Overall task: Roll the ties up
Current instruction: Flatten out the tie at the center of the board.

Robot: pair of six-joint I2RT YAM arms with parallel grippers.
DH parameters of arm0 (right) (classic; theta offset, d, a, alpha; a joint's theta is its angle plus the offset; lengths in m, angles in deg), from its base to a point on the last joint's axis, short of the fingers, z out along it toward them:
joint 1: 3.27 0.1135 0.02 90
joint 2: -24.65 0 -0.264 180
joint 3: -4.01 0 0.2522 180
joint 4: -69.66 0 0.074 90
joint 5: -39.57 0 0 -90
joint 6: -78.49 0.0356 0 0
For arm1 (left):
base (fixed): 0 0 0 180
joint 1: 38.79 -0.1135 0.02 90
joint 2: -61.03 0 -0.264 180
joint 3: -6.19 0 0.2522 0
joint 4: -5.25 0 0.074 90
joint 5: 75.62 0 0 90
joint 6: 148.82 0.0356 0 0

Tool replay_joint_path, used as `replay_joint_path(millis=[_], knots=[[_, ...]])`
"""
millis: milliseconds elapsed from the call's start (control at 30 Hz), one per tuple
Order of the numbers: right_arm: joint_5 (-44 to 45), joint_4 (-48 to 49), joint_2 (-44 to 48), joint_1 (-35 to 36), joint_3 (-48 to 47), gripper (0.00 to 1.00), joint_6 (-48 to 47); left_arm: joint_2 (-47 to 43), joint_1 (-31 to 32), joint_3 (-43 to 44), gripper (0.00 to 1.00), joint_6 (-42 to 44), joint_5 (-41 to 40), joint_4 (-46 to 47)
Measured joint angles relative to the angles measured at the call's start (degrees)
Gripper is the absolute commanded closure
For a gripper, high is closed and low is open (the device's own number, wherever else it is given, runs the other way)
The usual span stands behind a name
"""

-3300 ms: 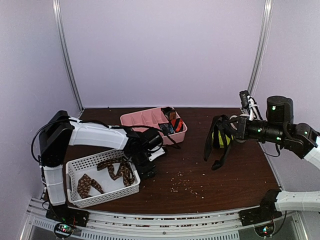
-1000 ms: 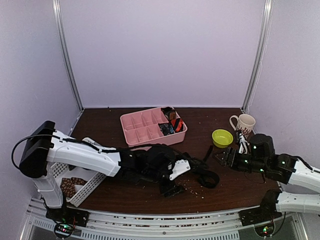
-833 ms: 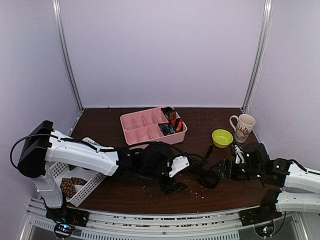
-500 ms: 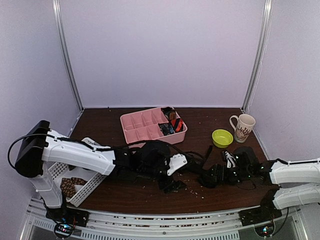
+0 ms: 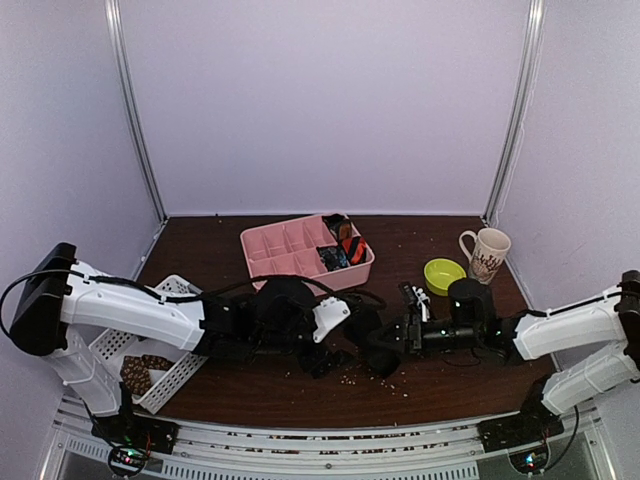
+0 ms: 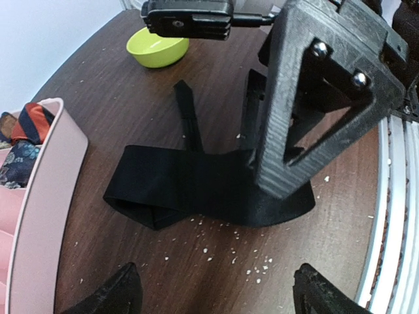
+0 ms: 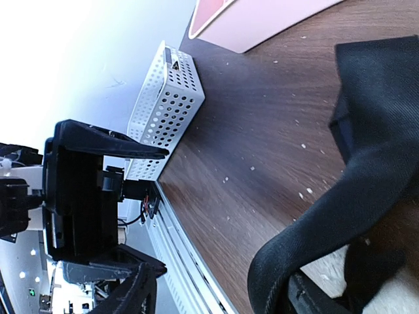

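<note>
A plain black tie (image 6: 190, 190) lies folded flat on the brown table, its narrow end pointing toward the green bowl. My left gripper (image 6: 222, 296) hovers open just short of its near edge, with only crumbed wood between the fingers. My right gripper (image 7: 222, 291) is low over the tie with jaws apart, and a fold of the black tie (image 7: 340, 222) loops over one finger. From above, the left gripper (image 5: 325, 357) and right gripper (image 5: 384, 352) face each other across the tie (image 5: 365, 328). Rolled ties (image 5: 345, 245) fill a pink tray corner. Brown patterned ties (image 5: 150, 368) lie in the white basket.
The pink divided tray (image 5: 285, 250) stands behind the grippers. A white perforated basket (image 5: 120, 345) sits at the front left. The green bowl (image 5: 444, 275) and a mug (image 5: 487, 255) stand at the right rear. Crumbs (image 6: 255, 271) dot the wood.
My right arm has swept left and down, bringing the black tie from mid-air to the table centre. My left arm has drawn back slightly to the left. The right jaws widened, then narrowed.
</note>
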Motion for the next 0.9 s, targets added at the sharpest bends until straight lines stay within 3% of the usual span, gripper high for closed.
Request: replay_joint_path(millis=[400,700,900], knots=[[-2.1,9.5,-21.0,6.3,-10.7,0.36,4.2,-7.8,-1.6,-5.5,0.2,0.3,-4.2,0.7],[-3.6,12.0,-33.8,7.8,-23.6,0.35,6.5,-13.1,-0.6,-18.6,0.23,8.8,-0.5,8.3],[-5.0,14.4,-39.0,7.4,-26.0,0.35,11.1,-9.7,0.5,-15.5,0.3,16.4,0.9,6.4]])
